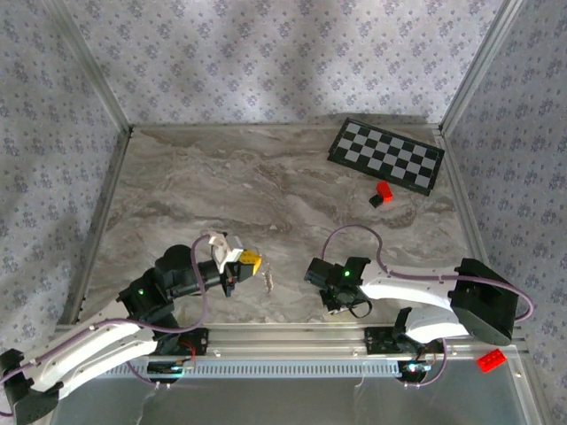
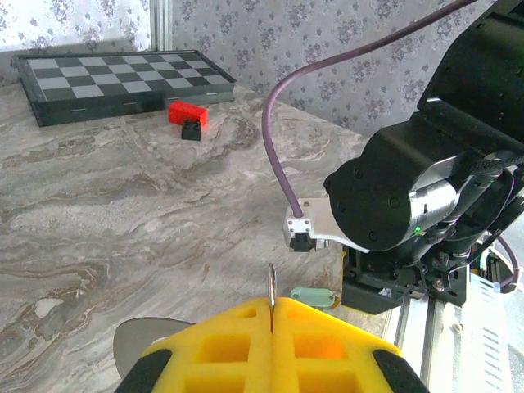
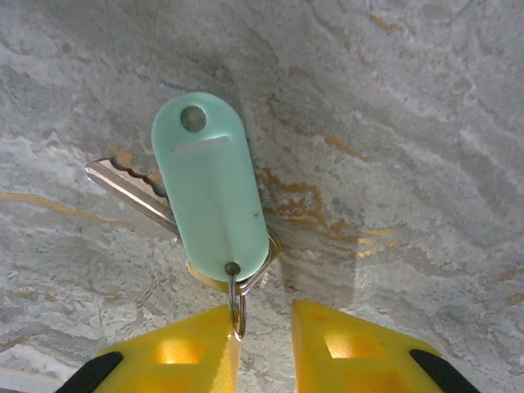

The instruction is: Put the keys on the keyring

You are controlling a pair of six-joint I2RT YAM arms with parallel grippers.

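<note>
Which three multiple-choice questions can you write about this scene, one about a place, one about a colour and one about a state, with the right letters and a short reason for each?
1. Where on the table does the checkerboard lie?
A) at the far right corner
B) at the near left edge
C) between the two arms

2. What colour is the tag lying over the key?
A) red
B) pale mint green
C) black

3. What is the state of the left gripper?
A) wide open and empty
B) shut on the thin metal keyring
C) half open around the tag

Answers:
1 A: the top view shows it beside the far right walls.
2 B: the right wrist view shows a pale mint-green tag.
3 B: the left wrist view shows the yellow tips pressed together with the metal edge between them.
</note>
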